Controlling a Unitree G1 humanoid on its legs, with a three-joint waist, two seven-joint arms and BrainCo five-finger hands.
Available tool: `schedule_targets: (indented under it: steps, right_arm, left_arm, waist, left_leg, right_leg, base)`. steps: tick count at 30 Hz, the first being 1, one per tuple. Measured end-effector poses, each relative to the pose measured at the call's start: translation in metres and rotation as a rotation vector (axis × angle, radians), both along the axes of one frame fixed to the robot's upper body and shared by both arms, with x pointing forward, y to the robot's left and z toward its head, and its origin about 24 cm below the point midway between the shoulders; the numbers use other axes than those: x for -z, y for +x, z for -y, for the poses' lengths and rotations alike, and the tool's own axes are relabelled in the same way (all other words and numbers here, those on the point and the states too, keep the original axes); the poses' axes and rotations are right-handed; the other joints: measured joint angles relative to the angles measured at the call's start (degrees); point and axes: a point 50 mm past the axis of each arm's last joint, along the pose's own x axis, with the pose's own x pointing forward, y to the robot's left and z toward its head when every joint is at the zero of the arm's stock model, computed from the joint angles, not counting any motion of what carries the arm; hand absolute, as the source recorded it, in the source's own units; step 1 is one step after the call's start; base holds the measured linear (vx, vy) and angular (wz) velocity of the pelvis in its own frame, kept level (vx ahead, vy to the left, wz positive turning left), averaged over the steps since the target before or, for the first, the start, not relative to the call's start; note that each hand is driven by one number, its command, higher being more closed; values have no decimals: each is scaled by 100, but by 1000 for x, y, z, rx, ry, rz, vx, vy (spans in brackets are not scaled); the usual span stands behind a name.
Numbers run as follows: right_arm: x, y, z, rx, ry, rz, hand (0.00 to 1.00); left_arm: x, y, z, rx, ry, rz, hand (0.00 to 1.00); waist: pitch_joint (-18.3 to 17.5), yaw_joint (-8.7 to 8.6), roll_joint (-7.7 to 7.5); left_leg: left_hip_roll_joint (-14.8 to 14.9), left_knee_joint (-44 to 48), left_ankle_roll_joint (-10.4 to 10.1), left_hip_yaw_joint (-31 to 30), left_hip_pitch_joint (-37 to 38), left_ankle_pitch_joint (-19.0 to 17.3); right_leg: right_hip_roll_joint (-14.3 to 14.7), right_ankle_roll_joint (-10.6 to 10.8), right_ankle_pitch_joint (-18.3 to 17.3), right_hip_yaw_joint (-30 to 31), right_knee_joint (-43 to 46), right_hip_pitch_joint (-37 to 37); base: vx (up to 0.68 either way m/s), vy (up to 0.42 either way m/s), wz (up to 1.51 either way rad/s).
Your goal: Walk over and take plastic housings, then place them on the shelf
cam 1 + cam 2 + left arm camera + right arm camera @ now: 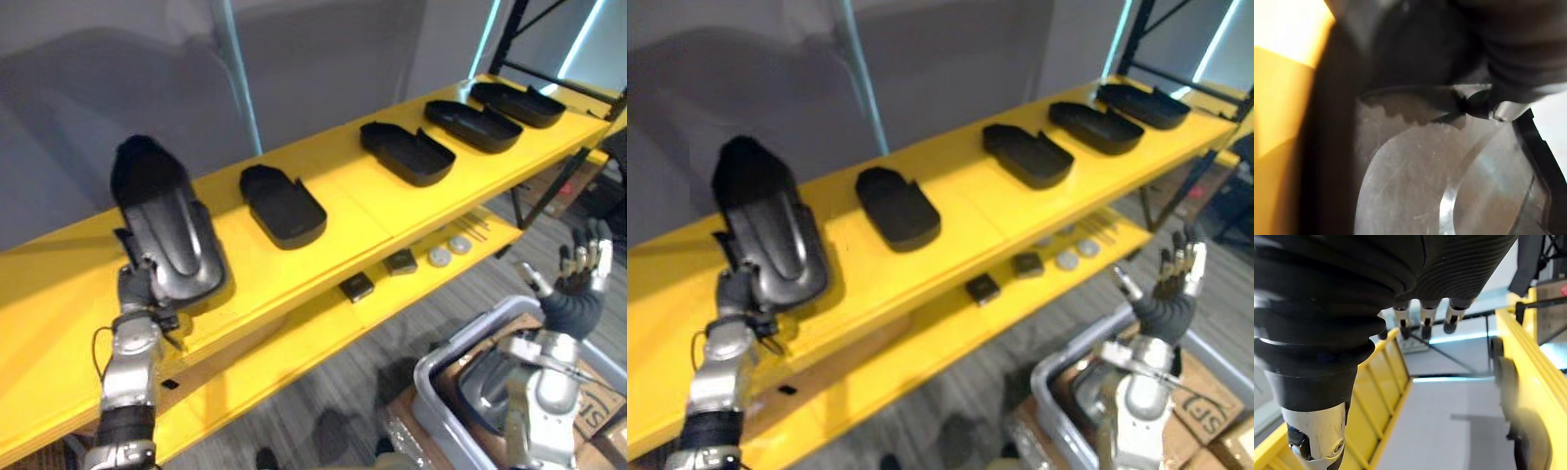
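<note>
We've got four housings (282, 206) on the shelf (345, 191), left robot hand (135, 290) clamps a fifth housing (168, 230) to set down at 9 o'clock, right robot hand (585, 262) spread empty.

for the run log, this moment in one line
left hand: holds housing at left end of top shelf | right hand: open, empty, near bin | four housings on shelf

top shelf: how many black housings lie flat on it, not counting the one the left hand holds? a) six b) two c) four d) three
c: four housings lie in a row along the top shelf, and the fifth housing stands in the left hand.
</note>
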Motion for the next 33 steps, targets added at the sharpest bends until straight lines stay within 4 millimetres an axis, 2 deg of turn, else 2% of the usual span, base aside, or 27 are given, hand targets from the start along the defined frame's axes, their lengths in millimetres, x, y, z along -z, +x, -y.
schedule_targets:
  steps: [5,13,19,22,26,33]
  right_arm:
    - [-3,3,3,-41,-38,-10,0]
    - [-9,7,5,-71,-57,1,0]
    - [-10,9,4,-80,-64,-1,0]
    - [-9,10,4,-84,-65,-14,0]
    - [-6,12,3,-95,-60,-34,0]
    - [-9,13,3,-123,-99,-42,0]
  left_arm:
    - [13,0,-22,-70,18,-117,100]
    - [10,1,-43,-85,46,-225,100]
    - [20,0,-45,-102,12,-284,100]
    - [17,1,-50,-113,35,-299,100]
    - [14,-4,-61,-142,54,-320,100]
    - [14,-1,-62,-148,42,-319,100]
  waist:
    - [-7,-6,-12]
    - [-7,-41,-12]
    - [-7,-41,-12]
    - [-7,-53,-13]
    - [-4,-176,-17]
    - [9,-196,-21]
  left_leg:
    - [-2,1,-1,108,-8,-2]
    - [-5,1,-1,116,-7,-2]
    - [-7,3,-1,129,-7,-2]
    - [-5,4,-1,151,-7,-2]
    - [-6,4,-1,189,-13,-2]
    - [-4,3,-6,267,-12,-13]
  right_leg:
    - [-4,8,127,63,-160,2]
    - [-5,8,127,97,-154,-11]
    - [-2,7,127,134,-151,-23]
    - [1,7,127,169,-130,-53]
    - [-1,7,127,204,-96,-96]
    - [2,9,128,291,-69,-172]
  base:
    - [1,4,-10]
    - [0,0,0]
    - [0,0,0]
    - [-6,3,-5]
    - [-7,3,-5]
    - [-5,3,-6]
